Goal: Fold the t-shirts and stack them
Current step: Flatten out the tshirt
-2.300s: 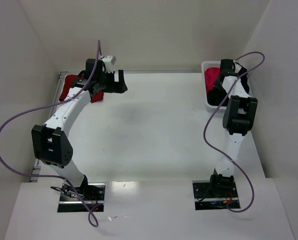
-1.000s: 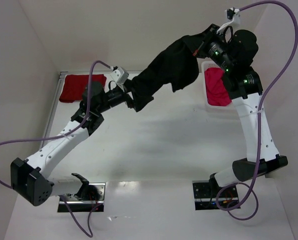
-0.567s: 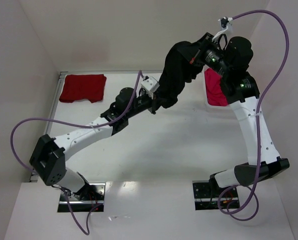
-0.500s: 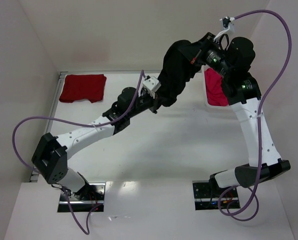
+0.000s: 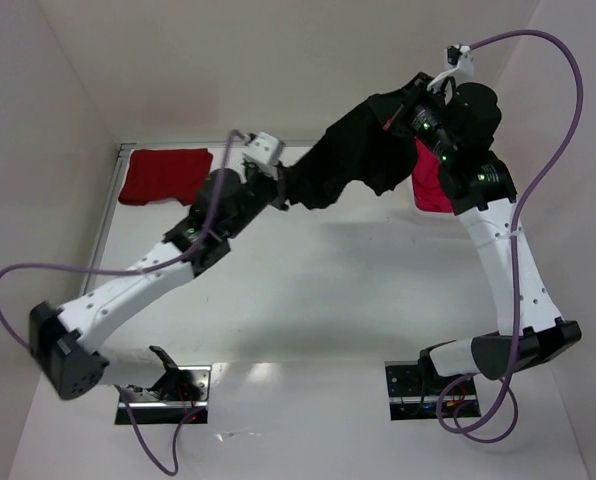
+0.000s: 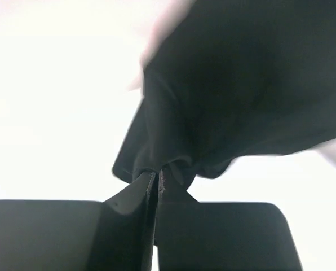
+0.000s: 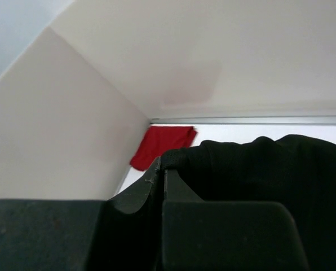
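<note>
Two claws: left gripper [image 6: 157, 176] and right gripper [image 7: 161, 169] both pinched closed on the black t-shirt [image 5: 350, 158].
Risk: I fear the thin edge slips out if the arms stretch it.

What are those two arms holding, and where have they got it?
The black t-shirt, hanging in the air between them: the left gripper pinches a bunched edge at one end, the right gripper an edge at the other.

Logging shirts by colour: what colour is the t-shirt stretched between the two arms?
The held t-shirt is black, clearest in the top external view.
</note>
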Tool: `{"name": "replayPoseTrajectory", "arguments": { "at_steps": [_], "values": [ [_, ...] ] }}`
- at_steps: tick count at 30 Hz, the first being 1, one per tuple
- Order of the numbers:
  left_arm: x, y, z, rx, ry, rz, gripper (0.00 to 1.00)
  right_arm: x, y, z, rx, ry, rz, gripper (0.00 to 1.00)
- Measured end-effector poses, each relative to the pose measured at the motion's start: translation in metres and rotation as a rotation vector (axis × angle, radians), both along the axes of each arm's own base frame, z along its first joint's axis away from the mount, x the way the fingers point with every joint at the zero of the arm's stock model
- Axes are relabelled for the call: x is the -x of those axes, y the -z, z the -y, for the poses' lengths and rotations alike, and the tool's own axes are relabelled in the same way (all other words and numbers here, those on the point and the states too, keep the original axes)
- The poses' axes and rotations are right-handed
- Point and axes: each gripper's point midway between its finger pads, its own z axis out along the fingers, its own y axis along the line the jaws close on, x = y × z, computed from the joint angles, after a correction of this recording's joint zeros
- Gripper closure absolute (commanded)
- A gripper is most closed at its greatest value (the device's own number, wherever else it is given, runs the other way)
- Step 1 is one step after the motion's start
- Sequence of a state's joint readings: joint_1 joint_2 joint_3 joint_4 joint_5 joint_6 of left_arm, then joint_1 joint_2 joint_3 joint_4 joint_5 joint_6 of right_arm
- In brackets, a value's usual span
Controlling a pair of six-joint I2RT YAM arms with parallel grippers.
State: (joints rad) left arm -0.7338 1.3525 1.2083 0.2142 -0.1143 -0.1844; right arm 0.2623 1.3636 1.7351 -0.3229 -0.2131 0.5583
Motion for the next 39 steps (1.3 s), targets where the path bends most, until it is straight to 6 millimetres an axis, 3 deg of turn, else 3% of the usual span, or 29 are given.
{"name": "replayPoseTrajectory", "arguments": {
  "at_steps": [2,7,10,12,13,16,19,21,22,24,25,27,31,35,37,39],
  "values": [
    [0.016,-0.043,-0.034,0.055,-0.067,0.058,1.00,-0.007,0.012,0.004,0.014,0.035,-0.022,0.99],
    [0.076,-0.182,-0.134,0.302,-0.238,0.298,1.00,-0.016,0.031,0.005,0.037,0.048,-0.048,0.90],
    [0.108,-0.224,-0.164,0.378,-0.259,0.383,1.00,-0.009,0.034,-0.017,0.033,-0.045,-0.024,0.76],
    [0.115,-0.239,-0.177,0.410,-0.292,0.405,1.00,-0.011,0.042,-0.020,0.038,-0.063,-0.025,0.74],
    [0.116,-0.243,-0.182,0.418,-0.307,0.412,1.00,-0.013,0.050,-0.021,0.044,-0.065,-0.035,0.76],
    [0.109,-0.242,-0.184,0.398,-0.342,0.407,1.00,-0.019,0.073,-0.019,0.069,-0.058,-0.072,0.99],
    [0.091,-0.229,-0.178,0.334,-0.386,0.377,1.00,-0.025,0.082,-0.019,0.084,-0.049,-0.086,0.99],
    [0.078,-0.223,-0.173,0.294,-0.412,0.362,1.00,-0.026,0.082,-0.019,0.090,-0.051,-0.084,0.61],
    [0.072,-0.220,-0.170,0.269,-0.422,0.354,1.00,-0.025,0.083,-0.020,0.090,-0.059,-0.082,0.47],
    [0.058,-0.213,-0.161,0.226,-0.434,0.331,1.00,-0.025,0.083,-0.024,0.100,-0.087,-0.061,0.25],
    [0.052,-0.211,-0.157,0.207,-0.437,0.320,1.00,-0.023,0.086,-0.027,0.102,-0.103,-0.060,0.21],
    [0.042,-0.212,-0.152,0.175,-0.450,0.310,1.00,-0.018,0.103,-0.036,0.129,-0.148,-0.062,0.01],
    [0.027,-0.225,-0.145,0.164,-0.477,0.300,1.00,0.016,0.167,-0.087,0.219,-0.315,-0.141,0.01],
    [0.011,-0.229,-0.140,0.160,-0.514,0.286,1.00,0.080,0.223,-0.147,0.308,-0.515,-0.206,0.01],
    [0.001,-0.221,-0.135,0.143,-0.533,0.265,1.00,0.105,0.236,-0.159,0.332,-0.572,-0.215,0.01],
    [-0.011,-0.210,-0.130,0.116,-0.550,0.239,1.00,0.117,0.238,-0.161,0.338,-0.584,-0.204,0.01]
  ]
}}
